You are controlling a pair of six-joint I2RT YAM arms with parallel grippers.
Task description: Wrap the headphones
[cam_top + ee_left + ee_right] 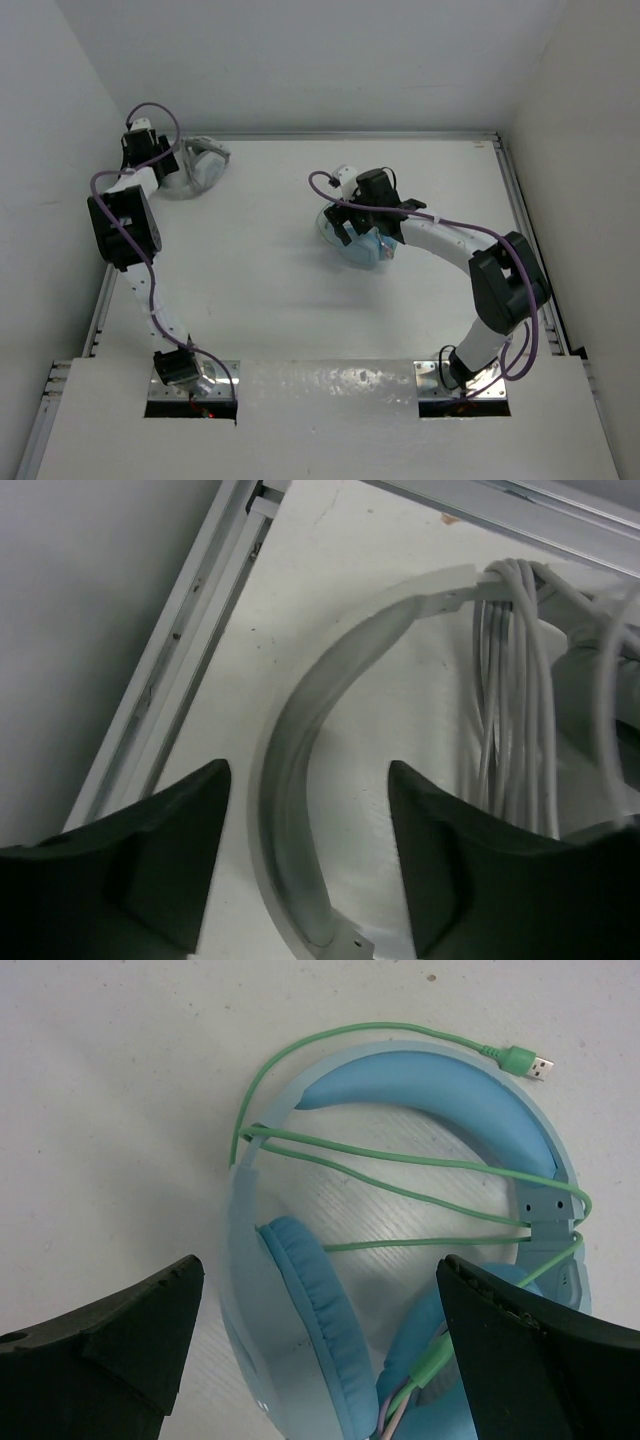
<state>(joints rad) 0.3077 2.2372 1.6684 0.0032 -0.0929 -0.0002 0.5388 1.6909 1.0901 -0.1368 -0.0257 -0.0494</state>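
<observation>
A: Wrapping judged done: cable [505, 680] coiled at the headband [290, 760]; headphones [205, 160] lie at the tabletop's far-left corner.
B: Noted: left gripper [308, 780] parted astride headband, nothing held; right gripper [320, 1270] wide over blue headphones [420, 1090]. Lift-off is called for.

In our wrist views the headphones [290, 780] run off right and bottom, the light blue headphones [420, 1090] off the bottom.

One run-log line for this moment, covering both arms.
left fingers: open, astride headphones | cable: wound in loops | right fingers: open above light blue headphones
</observation>
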